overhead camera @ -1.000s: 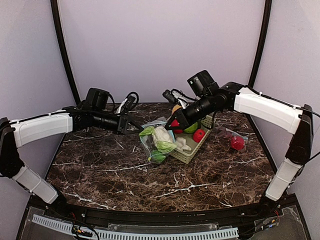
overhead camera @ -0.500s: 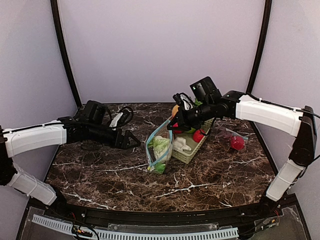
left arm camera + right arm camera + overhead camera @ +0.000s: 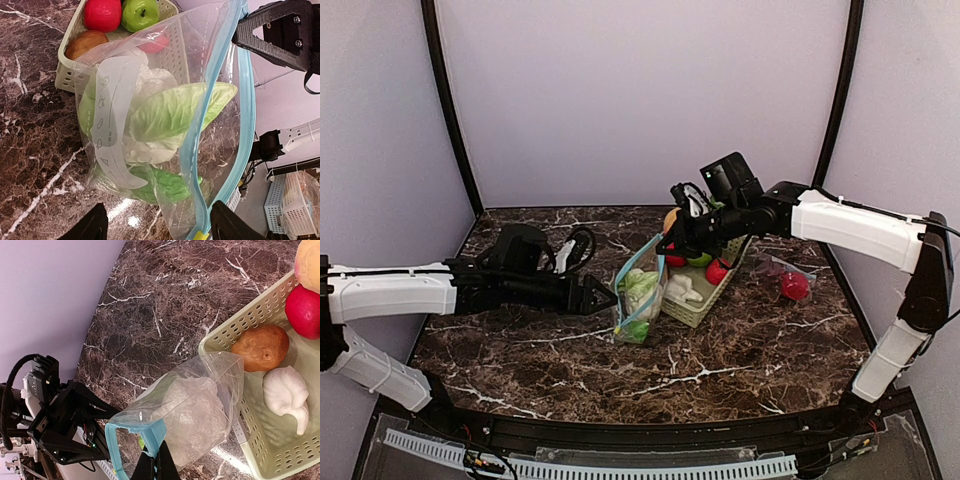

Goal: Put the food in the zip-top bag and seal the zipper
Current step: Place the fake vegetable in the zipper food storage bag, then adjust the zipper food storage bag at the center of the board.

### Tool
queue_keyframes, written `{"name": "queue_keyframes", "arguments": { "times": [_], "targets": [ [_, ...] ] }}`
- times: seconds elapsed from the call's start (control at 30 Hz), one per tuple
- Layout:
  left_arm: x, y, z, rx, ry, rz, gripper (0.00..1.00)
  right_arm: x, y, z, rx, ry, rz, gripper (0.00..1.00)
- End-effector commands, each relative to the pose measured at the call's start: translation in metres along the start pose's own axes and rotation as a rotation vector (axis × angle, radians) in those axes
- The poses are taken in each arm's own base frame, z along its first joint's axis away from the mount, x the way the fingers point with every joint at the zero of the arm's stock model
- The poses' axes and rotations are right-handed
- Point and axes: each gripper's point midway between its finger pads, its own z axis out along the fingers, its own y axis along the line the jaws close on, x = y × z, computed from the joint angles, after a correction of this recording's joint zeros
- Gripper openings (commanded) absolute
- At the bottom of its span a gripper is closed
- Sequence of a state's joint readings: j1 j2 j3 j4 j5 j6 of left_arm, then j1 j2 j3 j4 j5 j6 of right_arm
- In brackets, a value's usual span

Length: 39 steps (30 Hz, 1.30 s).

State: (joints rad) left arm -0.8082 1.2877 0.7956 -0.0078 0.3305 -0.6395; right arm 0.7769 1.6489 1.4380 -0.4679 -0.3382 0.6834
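The clear zip-top bag with a blue zipper rim stands upright on the marble, holding a white cauliflower with green leaves. My right gripper is shut on the rim at the bag's top. The left gripper is open, low over the table at the bag's left side. In the left wrist view its fingers straddle the bag's lower part without touching it. More food lies in the basket: a red apple, a green apple, a brown potato and a white piece.
The pale green lattice basket stands right behind the bag, touching it. A red fruit lies to the right of the basket on a second clear bag. Dark poles and purple walls close in the table's back and sides.
The left gripper let go of the bag, opened, and moved lower, towards the bag's base. The right gripper lifted the rim, so the bag went from lying slanted to standing upright.
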Motion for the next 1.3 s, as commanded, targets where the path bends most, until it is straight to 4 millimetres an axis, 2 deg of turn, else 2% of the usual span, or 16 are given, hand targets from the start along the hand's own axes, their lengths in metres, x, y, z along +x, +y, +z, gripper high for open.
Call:
{"name": "queue_keyframes", "arguments": {
  "times": [0.0,0.07,0.1,0.17,0.37,0.47,0.63,0.73,0.83,0.9,1.0,1.13,1.27],
  "targets": [
    [-0.018,-0.010,0.004,-0.008,-0.063,-0.006,0.66,-0.012,0.004,-0.003,0.007,-0.063,-0.022,0.00],
    [-0.019,-0.011,0.006,-0.018,-0.063,-0.002,0.56,-0.012,0.003,-0.003,0.014,-0.066,-0.025,0.00],
    [-0.019,-0.010,0.008,-0.027,-0.062,-0.004,0.47,-0.011,0.002,-0.002,0.017,-0.064,-0.027,0.00],
    [-0.020,-0.014,0.009,-0.032,-0.063,0.008,0.39,-0.011,0.002,-0.001,0.021,-0.066,-0.029,0.00],
    [-0.015,-0.021,0.015,-0.058,-0.035,0.029,0.21,-0.011,-0.001,0.000,0.031,-0.065,-0.036,0.00],
    [-0.015,-0.025,0.014,-0.068,-0.041,0.037,0.20,-0.010,-0.002,0.001,0.035,-0.064,-0.037,0.00],
    [-0.017,-0.035,0.008,-0.099,-0.058,0.073,0.24,-0.009,-0.003,0.002,0.041,-0.064,-0.037,0.00],
    [-0.016,-0.033,0.006,-0.140,-0.057,0.084,0.24,-0.009,-0.005,0.001,0.048,-0.067,-0.038,0.00],
    [-0.014,-0.041,0.005,-0.145,-0.067,0.106,0.25,-0.009,-0.006,0.001,0.054,-0.070,-0.039,0.00],
    [-0.010,-0.042,0.007,-0.154,-0.049,0.112,0.25,-0.009,-0.006,0.002,0.055,-0.069,-0.039,0.00],
    [-0.007,-0.032,0.007,-0.204,-0.042,0.105,0.25,-0.008,-0.006,0.002,0.057,-0.068,-0.041,0.00],
    [-0.006,-0.042,0.009,-0.173,-0.050,0.107,0.24,-0.007,-0.008,0.002,0.062,-0.067,-0.041,0.00],
    [-0.005,-0.041,0.012,-0.184,-0.048,0.112,0.21,-0.005,-0.009,0.002,0.065,-0.066,-0.042,0.00]
  ]
}}
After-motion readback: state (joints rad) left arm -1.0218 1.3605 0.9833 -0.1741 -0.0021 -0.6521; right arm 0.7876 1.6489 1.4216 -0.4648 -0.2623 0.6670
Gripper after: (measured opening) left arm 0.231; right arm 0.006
